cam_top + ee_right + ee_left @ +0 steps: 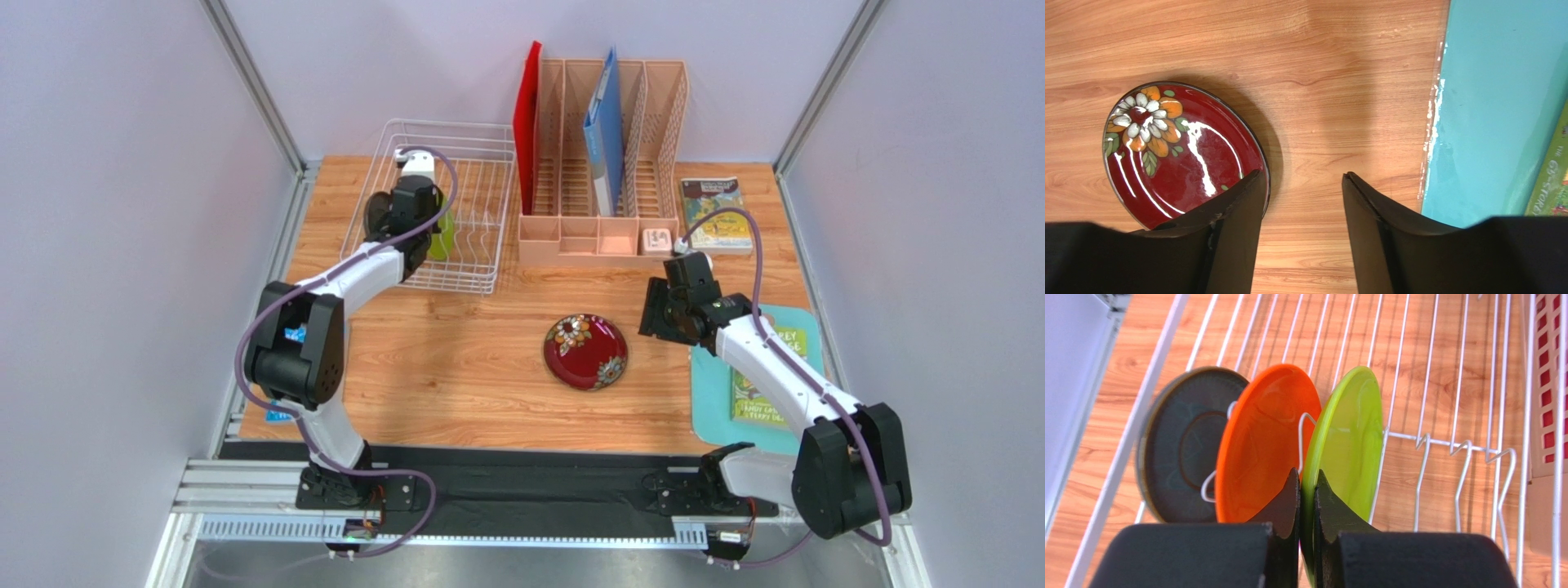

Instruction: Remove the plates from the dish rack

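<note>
The white wire dish rack (472, 153) stands at the back left. In the left wrist view three plates stand upright in it (1468, 453): a dark teal-grey plate (1177, 447), an orange plate (1260, 441) and a lime green plate (1352, 435). My left gripper (1308, 484) is shut on the lime green plate's rim, which also shows in the top view (442, 233). The dark red floral plate (586, 350) lies flat on the table. My right gripper (1303, 184) is open and empty above the wood, just right of that plate (1180, 153).
A peach-pink file organiser (607, 159) with a red folder (528, 116) and a blue folder (604, 129) stands right of the rack. A teal mat (761, 380) with a book lies at the right. Another book (714, 214) lies at the back right.
</note>
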